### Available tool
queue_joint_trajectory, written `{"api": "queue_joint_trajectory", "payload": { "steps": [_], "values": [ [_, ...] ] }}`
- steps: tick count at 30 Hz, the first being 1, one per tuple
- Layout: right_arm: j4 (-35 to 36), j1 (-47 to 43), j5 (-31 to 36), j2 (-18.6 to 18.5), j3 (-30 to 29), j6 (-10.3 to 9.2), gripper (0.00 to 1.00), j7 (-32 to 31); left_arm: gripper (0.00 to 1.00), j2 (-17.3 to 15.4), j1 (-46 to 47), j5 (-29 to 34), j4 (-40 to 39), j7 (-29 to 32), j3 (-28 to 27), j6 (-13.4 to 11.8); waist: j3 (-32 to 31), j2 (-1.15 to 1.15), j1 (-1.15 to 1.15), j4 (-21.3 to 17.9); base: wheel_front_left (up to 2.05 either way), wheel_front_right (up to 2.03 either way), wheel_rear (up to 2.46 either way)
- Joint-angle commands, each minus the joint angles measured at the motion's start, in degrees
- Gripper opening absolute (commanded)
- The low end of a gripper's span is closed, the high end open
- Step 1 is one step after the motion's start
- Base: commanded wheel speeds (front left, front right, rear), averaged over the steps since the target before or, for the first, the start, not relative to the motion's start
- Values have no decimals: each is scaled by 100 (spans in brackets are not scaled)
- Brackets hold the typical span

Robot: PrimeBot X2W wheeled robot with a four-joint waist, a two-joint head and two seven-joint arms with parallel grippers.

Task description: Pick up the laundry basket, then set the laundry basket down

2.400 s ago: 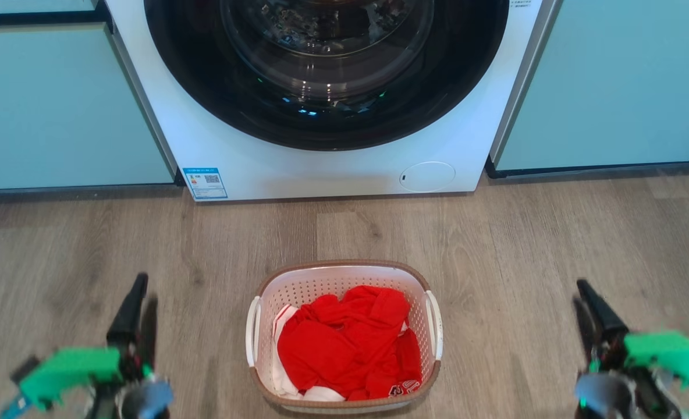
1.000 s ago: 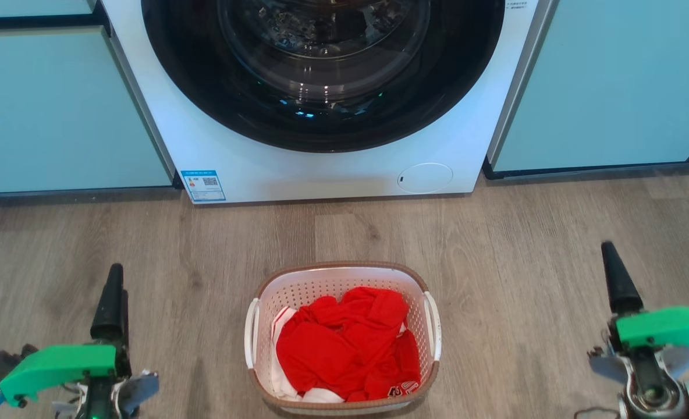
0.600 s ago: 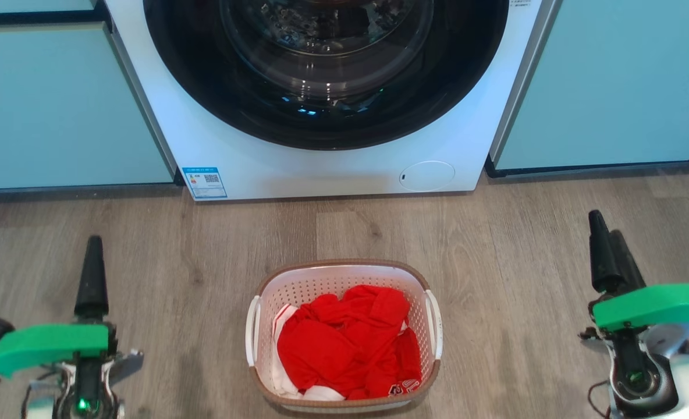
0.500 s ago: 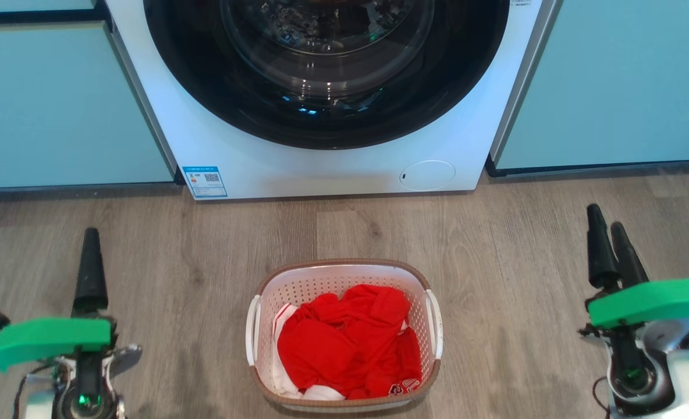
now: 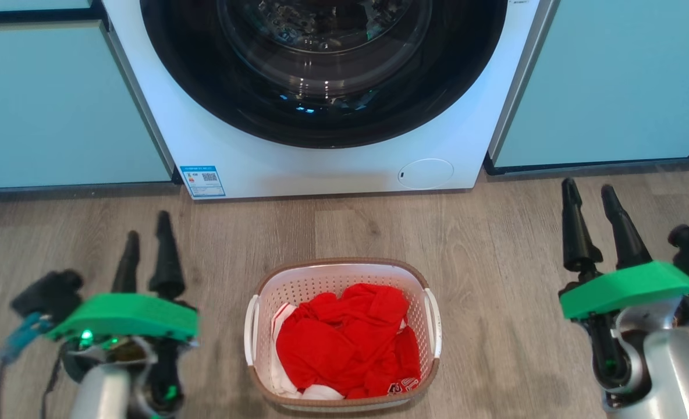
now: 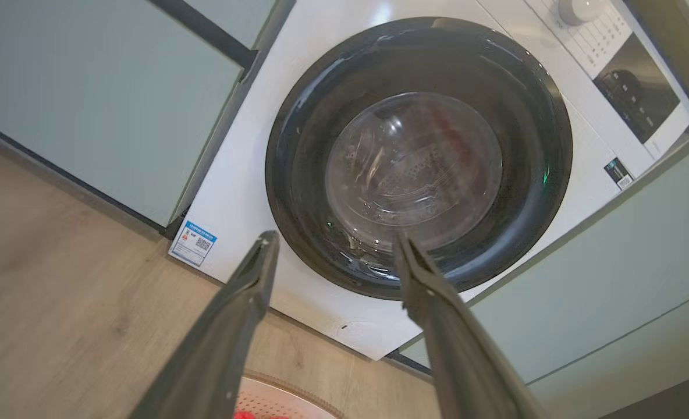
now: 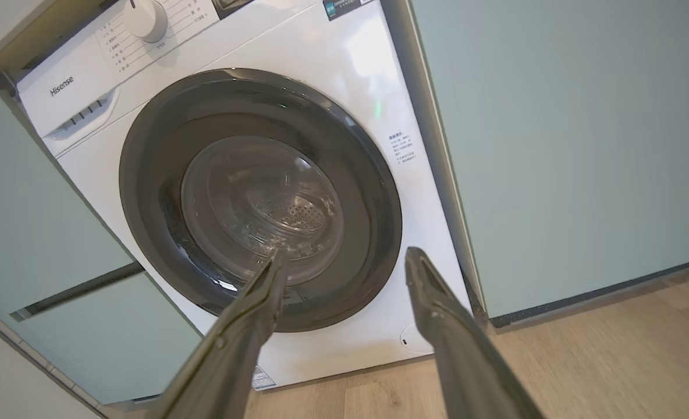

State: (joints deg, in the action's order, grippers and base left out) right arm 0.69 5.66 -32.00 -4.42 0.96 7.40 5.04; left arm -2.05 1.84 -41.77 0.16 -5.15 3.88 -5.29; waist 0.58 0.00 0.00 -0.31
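Note:
The laundry basket, white and perforated with a brown rim and two white side handles, stands on the wood floor at the lower middle of the head view, holding red and white clothes. A sliver of its rim peeks in at the bottom of the left wrist view. My left gripper is open, left of the basket and apart from it. On the other side my right gripper is open too, well clear of the basket's right handle. Both point toward the washing machine with nothing between their fingers.
The white washing machine with its dark round door stands shut straight ahead, behind the basket. Pale green cabinets flank it on both sides. Bare wood floor lies between basket and machine.
Both grippers have risen and reached forward. Each has opened wider, and the left one has swung inward toward the basket. The basket has stayed put.

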Motion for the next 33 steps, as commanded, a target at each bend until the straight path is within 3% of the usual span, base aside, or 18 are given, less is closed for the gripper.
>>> {"api": "queue_joint_trajectory", "payload": {
  "steps": [1,8,14,24,33],
  "values": [
    [298,301,266,-136,124,5,100,92,100,-74,334,338,-247,-78,45,-121,-7,0,0,-7,0,0,0],
    [318,237,747,-77,175,6,100,210,100,-487,436,1130,2,-196,1012,-876,-44,0,0,-49,0,0,0],
    [206,174,1145,-43,181,6,100,294,100,-630,543,1250,314,-280,1509,-1186,-65,0,0,-67,0,0,0],
    [180,210,1856,-55,309,7,100,461,100,-520,672,1595,152,-448,1590,-1145,-58,0,0,-114,0,0,0],
    [278,223,2485,20,353,7,100,612,100,-392,697,2399,-120,-600,1541,-1180,-70,0,0,-136,0,0,0]
  ]
}}
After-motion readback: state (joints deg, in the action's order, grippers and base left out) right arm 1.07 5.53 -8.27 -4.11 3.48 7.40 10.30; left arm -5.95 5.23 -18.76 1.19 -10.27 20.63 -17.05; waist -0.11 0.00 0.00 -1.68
